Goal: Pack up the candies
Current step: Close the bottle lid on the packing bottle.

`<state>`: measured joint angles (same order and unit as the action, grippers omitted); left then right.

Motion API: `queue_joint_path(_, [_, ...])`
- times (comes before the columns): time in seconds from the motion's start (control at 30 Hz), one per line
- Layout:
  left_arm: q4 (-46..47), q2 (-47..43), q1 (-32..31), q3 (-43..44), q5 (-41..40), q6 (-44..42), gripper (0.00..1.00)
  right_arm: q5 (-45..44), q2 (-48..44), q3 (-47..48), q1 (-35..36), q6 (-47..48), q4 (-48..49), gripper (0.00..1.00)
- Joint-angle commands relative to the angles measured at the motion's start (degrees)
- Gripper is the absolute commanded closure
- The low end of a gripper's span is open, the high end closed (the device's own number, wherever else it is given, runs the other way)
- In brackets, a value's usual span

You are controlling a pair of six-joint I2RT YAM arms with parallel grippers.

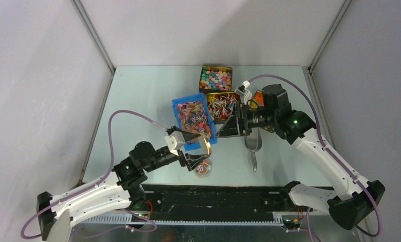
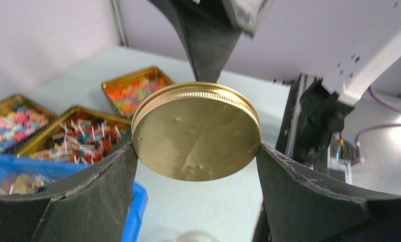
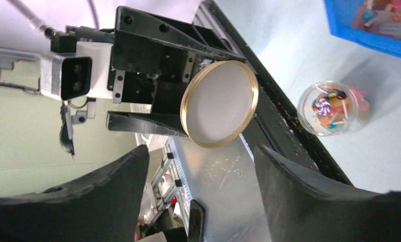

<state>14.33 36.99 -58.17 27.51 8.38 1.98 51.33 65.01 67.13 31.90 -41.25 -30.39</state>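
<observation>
My left gripper (image 1: 202,149) is shut on a round gold lid (image 1: 204,144), gripped by its rim and held well above a small clear jar (image 1: 203,168). The jar stands on the table with a few candies inside (image 3: 328,108). In the left wrist view the lid (image 2: 195,132) sits between both fingers. Lollipops fill the blue bin (image 1: 194,119) and the gold tin (image 1: 222,105) behind it. My right gripper (image 1: 237,124) is open and empty, beside the blue bin and facing the lid (image 3: 219,103).
A tin of pastel balls (image 1: 216,78) stands at the back. A tin of orange jelly pieces (image 1: 258,96) is partly hidden by the right wrist. A metal scoop (image 1: 252,144) lies on the table right of the jar. A black rail (image 1: 213,194) runs along the near edge.
</observation>
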Motion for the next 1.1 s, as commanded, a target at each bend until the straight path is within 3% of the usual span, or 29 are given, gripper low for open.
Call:
queue_joint_path(0.0, [-17.82, -1.49, -0.28, 4.68, -2.09, -3.36, 0.16, -6.00, -1.86, 2.26, -1.09, 5.18, -6.82, 0.17])
queue_joint_path(0.27, [-32.53, 3.77, -0.28, 9.94, -2.81, -3.96, 0.15, -11.63, -4.48, -2.25, -6.14, 7.44, -13.81, 0.01])
queue_joint_path(0.87, [-60.64, 40.35, -0.51, 36.24, -3.93, -2.42, 0.14, -18.84, -6.89, -8.73, -17.21, 13.46, -25.54, 0.00])
queue_joint_path(1.07, [-66.85, 47.04, -3.12, 41.00, -7.44, -2.33, 0.14, -19.19, -7.56, -9.57, -19.84, 15.91, -27.10, 0.00])
